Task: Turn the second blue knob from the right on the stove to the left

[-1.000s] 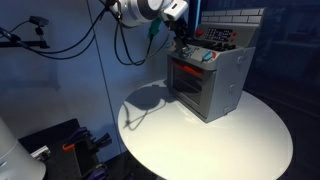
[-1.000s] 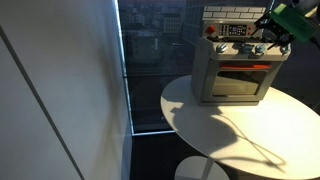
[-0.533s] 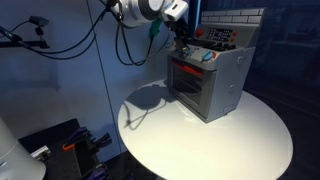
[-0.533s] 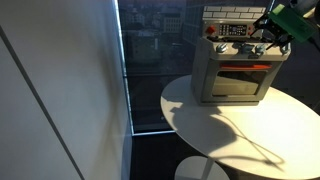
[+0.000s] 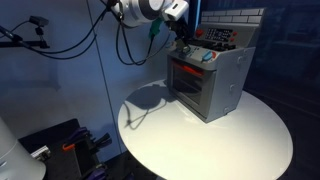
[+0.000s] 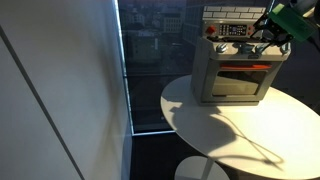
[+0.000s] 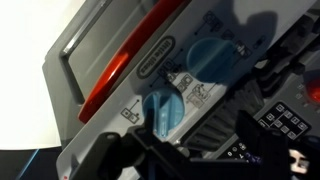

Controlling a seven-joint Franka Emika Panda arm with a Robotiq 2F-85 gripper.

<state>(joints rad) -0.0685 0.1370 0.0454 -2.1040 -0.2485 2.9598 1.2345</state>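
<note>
The grey toy stove [image 5: 215, 82] stands on a round white table [image 5: 200, 142], with a red-orange door handle and small blue knobs along its front top edge; it shows in both exterior views [image 6: 235, 75]. My gripper [image 5: 183, 40] is pressed close to the knob row at the stove's top front corner, also seen in an exterior view [image 6: 268, 38]. The wrist view shows the control panel close up with two blue knobs, one [image 7: 163, 110] just above my dark fingers and another [image 7: 213, 57] farther off. My gripper [image 7: 190, 150] has its jaws apart and grips nothing.
The table [image 6: 230, 125] has bare surface in front of the stove. Black equipment [image 5: 60, 145] sits low beside the table. A dark window wall [image 6: 150, 70] stands behind the table. Cables [image 5: 100, 40] hang from the arm.
</note>
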